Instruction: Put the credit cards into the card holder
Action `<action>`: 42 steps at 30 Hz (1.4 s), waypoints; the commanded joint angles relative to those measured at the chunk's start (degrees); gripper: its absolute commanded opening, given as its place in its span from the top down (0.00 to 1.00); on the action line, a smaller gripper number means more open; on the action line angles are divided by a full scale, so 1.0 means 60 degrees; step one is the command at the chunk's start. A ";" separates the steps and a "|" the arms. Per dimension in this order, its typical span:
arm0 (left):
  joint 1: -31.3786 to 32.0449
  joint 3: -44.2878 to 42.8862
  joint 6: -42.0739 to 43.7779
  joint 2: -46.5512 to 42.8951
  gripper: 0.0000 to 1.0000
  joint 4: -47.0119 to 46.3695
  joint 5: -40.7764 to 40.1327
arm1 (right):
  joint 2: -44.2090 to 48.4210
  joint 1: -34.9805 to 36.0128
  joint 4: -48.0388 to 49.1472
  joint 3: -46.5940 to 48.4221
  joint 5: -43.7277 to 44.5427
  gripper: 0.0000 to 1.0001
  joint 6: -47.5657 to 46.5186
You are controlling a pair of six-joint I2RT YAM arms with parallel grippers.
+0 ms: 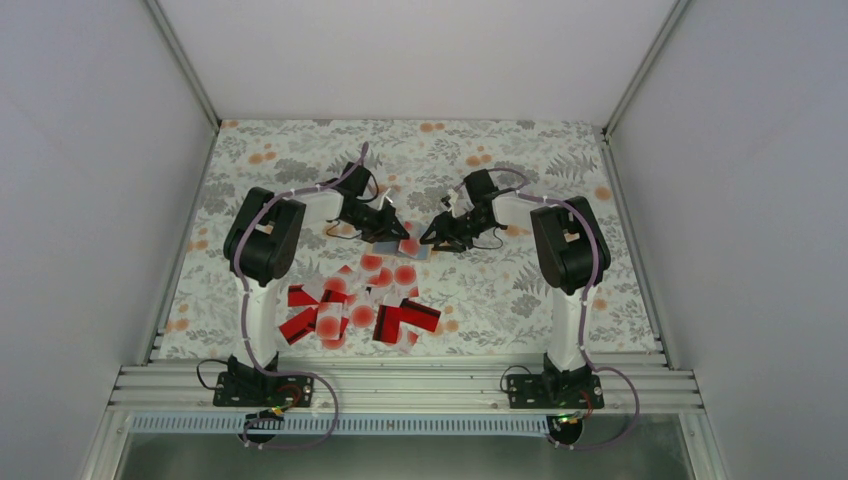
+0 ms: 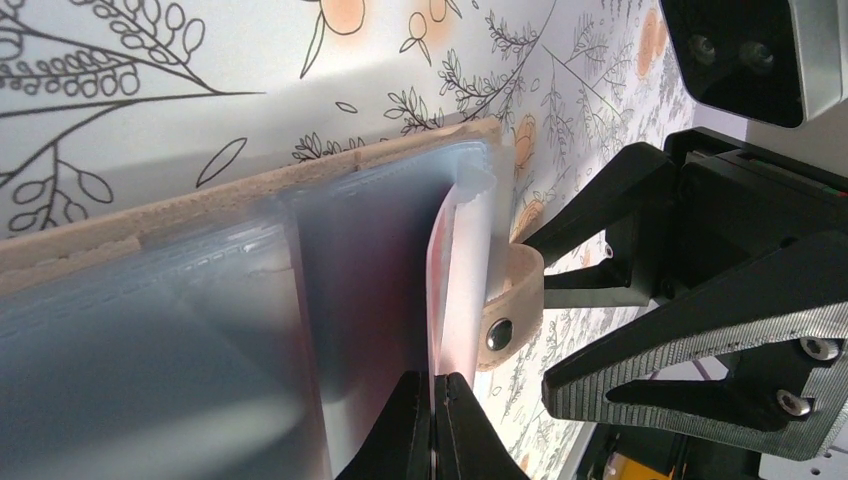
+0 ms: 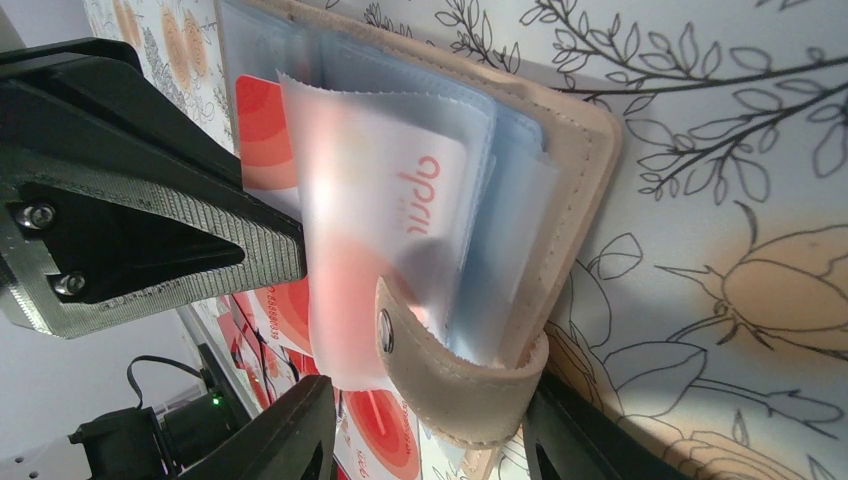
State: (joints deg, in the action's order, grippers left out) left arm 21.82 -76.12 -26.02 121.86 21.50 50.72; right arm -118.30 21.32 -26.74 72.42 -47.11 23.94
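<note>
At the wrists, unlike overhead, left gripper (image 2: 435, 390) pinches card holder (image 2: 380, 260), right gripper (image 3: 428, 395) half shut around it.

You find the card holder (image 1: 398, 244) open, tan on the outside, with its light blue-grey clear sleeves (image 3: 505, 170) fanned apart. Its tan strap (image 3: 450, 395) with a metal snap (image 3: 385, 330) is unfastened and curls loose at the edge. One white card (image 3: 400, 200) with red dots and red letters sits inside a translucent sleeve. The other credit cards (image 1: 360, 310) lie flat in a loose, overlapping heap toward the near side, apart from the holder. Some are glossy red with a black stripe, others white with big red dots.
</note>
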 commanded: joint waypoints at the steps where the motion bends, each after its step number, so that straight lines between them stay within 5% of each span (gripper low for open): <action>1: 0.0128 0.0211 -0.0208 -0.0073 0.98 -0.0266 -0.0333 | -0.0399 0.0270 -0.0186 -0.0261 0.0674 0.52 -0.0006; 31: 0.0347 0.0566 -0.0834 0.0126 0.97 -0.1003 0.0142 | -0.0521 0.0315 -0.0092 -0.0205 0.0613 0.52 -0.0063; 42: 0.0338 0.0294 -0.0436 0.0072 0.77 -0.0230 -0.0407 | -0.0200 0.0300 -0.0304 -0.0120 0.0682 0.46 -0.0136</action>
State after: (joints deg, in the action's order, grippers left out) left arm 23.81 -73.60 -30.50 121.93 16.80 50.83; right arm -118.30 22.06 -26.28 72.51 -47.35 23.86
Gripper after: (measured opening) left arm 0.220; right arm 0.533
